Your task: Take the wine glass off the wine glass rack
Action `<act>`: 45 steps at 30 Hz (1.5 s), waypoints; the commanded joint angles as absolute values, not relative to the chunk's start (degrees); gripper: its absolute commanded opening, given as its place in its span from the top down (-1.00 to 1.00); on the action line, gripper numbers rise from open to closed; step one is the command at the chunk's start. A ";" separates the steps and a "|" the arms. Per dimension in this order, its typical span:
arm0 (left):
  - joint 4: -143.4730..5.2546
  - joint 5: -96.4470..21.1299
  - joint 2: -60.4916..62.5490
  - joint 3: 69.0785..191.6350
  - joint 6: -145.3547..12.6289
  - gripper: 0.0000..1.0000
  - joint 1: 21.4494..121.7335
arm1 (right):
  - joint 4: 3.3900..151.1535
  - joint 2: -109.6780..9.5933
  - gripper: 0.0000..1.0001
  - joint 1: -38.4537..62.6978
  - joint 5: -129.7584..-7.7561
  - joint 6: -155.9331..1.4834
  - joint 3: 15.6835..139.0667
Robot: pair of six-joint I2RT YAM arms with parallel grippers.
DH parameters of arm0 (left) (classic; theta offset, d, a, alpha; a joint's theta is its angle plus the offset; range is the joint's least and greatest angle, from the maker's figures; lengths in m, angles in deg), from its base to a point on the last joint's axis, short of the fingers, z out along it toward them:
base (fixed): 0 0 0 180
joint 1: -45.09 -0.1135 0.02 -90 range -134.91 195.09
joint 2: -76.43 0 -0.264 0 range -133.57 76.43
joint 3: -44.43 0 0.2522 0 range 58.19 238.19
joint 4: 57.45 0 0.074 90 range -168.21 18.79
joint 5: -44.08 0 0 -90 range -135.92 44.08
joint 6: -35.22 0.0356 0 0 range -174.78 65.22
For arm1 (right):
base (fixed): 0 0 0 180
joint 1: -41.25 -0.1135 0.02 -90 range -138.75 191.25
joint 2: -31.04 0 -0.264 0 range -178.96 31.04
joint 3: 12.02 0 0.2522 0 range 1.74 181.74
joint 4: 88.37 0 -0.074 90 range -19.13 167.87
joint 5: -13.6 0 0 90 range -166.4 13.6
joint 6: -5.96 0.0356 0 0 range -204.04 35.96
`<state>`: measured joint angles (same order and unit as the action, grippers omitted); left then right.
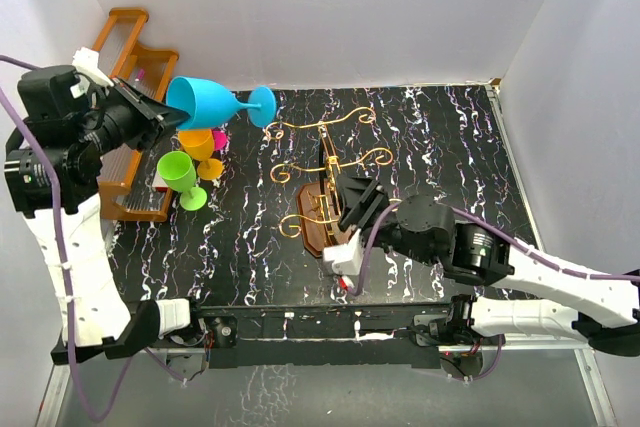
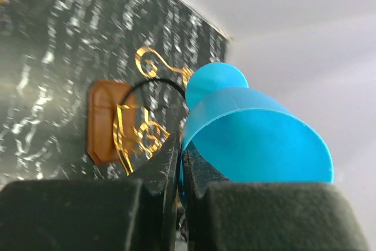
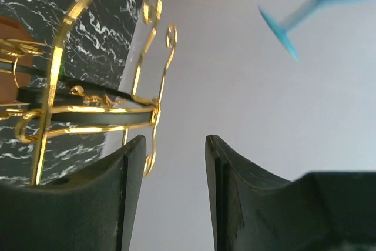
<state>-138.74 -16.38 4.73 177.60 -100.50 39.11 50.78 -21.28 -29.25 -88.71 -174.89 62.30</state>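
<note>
Holding a blue wine glass (image 1: pixel 205 102) sideways in the air, our left gripper (image 1: pixel 170 115) has its fingers (image 2: pixel 161 168) pinched shut on the rim of the bowl. The glass sits at the far left of the black marbled worktop (image 1: pixel 450 147). Its stem and round foot point toward the wine glass rack (image 1: pixel 325 187), which stands near the middle. In the overhead view the foot is just beside one curled gold wire end of the rack. It looks apart from the wire, though we cannot judge the height between them from above.

Our right gripper (image 1: pixel 362 202) is high above the rack's brown wooden base with its fingers spread apart and nothing between them. Its wrist camera shows the gold wires close on one side.

Below the raised glass, a green glass (image 1: pixel 178 172), an orange glass (image 1: pixel 200 144) and a pink glass (image 1: pixel 219 137) stand together next to a stepped wooden shelf (image 1: pixel 130 47).

We judge the glass to be off the rack, so the step in hand is carrying it clear. To do that well, we should draw the foot straight away from the curled wire before turning the glass. The rim pinch is thin and the plastic looks smooth, so a quick swing could let it twist. We should also lift above the three standing glasses. The right gripper is well placed to steady the rack if a wire snags.
</note>
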 commanded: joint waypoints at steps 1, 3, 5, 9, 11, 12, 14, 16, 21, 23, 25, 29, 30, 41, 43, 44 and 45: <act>-140.14 -35.24 -0.67 178.98 -95.50 1.00 39.10 | 65.32 -17.66 0.07 -29.59 -100.39 -157.23 62.75; -142.03 -39.97 -3.56 178.72 -92.79 1.00 39.10 | 67.81 -18.15 0.13 -29.57 -105.07 -150.52 65.14; -142.79 -42.51 -5.44 177.89 -90.94 1.00 39.05 | 68.02 -19.79 0.19 -29.54 -109.92 -143.94 68.83; -142.93 -42.71 -5.39 173.77 -89.31 1.00 39.20 | 64.56 -25.57 0.22 -29.55 -122.86 -129.97 76.47; -143.38 -44.00 -4.09 170.30 -88.84 1.00 40.09 | 60.55 -29.07 0.23 -29.58 -129.56 -121.16 81.37; -143.57 -44.86 -3.22 167.73 -88.68 1.00 40.57 | 57.77 -30.63 0.23 -29.55 -131.32 -117.32 83.89; -143.92 -46.39 -2.25 162.10 -88.34 1.00 41.45 | 52.15 -32.97 0.23 -29.53 -131.91 -110.52 88.48; -144.28 -47.77 -0.14 155.83 -88.09 1.00 42.54 | 48.96 -34.41 0.23 -29.52 -131.25 -105.46 91.62; -142.49 -50.23 2.03 148.21 -88.02 1.00 43.45 | 46.64 -35.88 0.26 -29.55 -129.70 -97.48 95.41; -142.91 -52.01 2.92 146.67 -87.68 1.00 44.18 | 47.01 -35.47 0.27 -29.47 -129.04 -96.26 94.93; -143.15 -54.64 4.74 143.99 -87.59 1.00 44.83 | 47.27 -34.74 0.27 -29.50 -128.98 -95.84 94.01; -143.53 -62.04 9.58 136.99 -88.19 1.00 45.09 | 47.23 -33.38 0.27 -29.51 -129.47 -95.58 92.30; -143.54 -63.81 10.59 135.24 -88.60 1.00 45.17 | 47.25 -33.02 0.27 -29.50 -129.50 -95.49 92.07; -137.05 -72.21 14.35 124.97 -97.98 0.91 45.09 | 42.00 -31.80 0.27 -29.49 -128.89 -91.65 92.12; -135.48 -73.61 13.24 124.50 -98.45 0.90 45.01 | 40.33 -31.58 0.27 -29.49 -128.57 -90.25 92.35; -134.72 -74.17 12.52 124.28 -98.60 0.90 44.96 | 39.73 -31.38 0.27 -29.50 -128.30 -89.60 92.37; -133.88 -74.66 12.05 124.02 -98.71 0.90 44.66 | 39.31 -31.06 0.27 -29.50 -128.25 -89.02 92.31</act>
<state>-137.93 -69.93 13.59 124.86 -96.50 44.95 41.42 -32.18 -29.25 -128.49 -92.92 91.41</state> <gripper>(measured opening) 0.050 0.364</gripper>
